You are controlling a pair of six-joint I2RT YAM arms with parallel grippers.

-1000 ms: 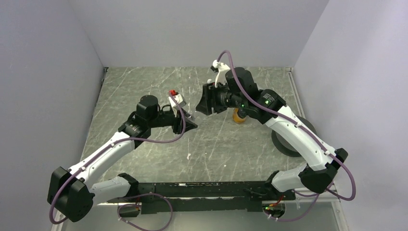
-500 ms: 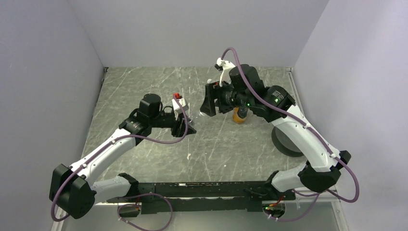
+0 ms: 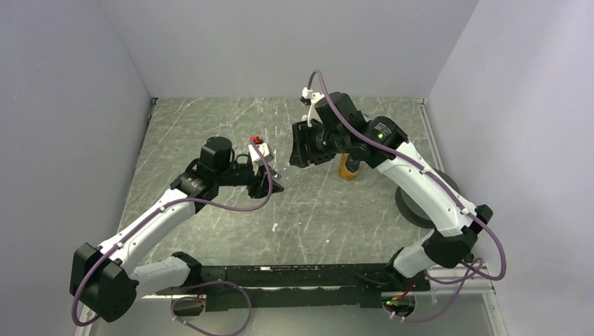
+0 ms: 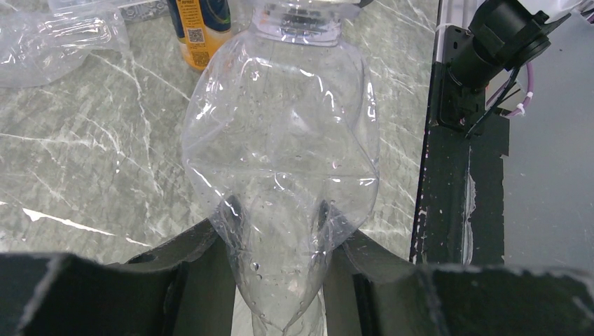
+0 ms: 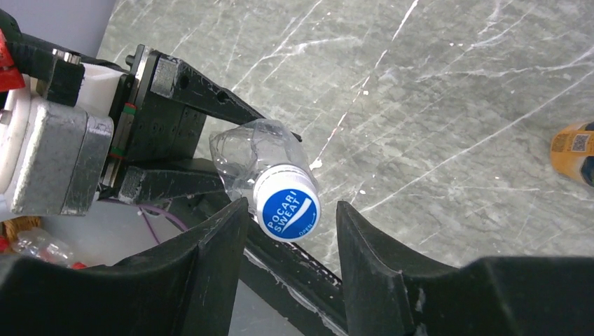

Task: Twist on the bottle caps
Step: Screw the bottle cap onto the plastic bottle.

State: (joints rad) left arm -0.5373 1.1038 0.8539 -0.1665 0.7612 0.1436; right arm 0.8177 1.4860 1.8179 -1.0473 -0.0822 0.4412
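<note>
My left gripper [image 4: 280,245] is shut on a clear, crumpled bottle [image 4: 280,140] and pinches its lower body. It holds the bottle tilted above the table, neck toward my right gripper. A white cap with a blue top [image 5: 287,203] sits on that bottle's neck [image 5: 242,154]. My right gripper [image 5: 291,217] is open around the cap: the left finger is close to it and the right finger stands apart. In the top view the two grippers [image 3: 274,183] [image 3: 294,150] face each other mid-table. The orange-amber bottle [image 3: 347,170] lies on its side behind the right wrist.
A large black disc [image 3: 420,203] lies at the right under the right arm. A second clear bottle [image 4: 56,38] lies beside the orange bottle [image 4: 199,28]. A tiny white speck [image 3: 275,226] lies on the marble toward the near edge. The black base rail [image 3: 301,276] runs along the front.
My right wrist has turned and shifted slightly left at the bottle's neck. My left gripper has drawn back a little with the bottle and otherwise holds steady.
</note>
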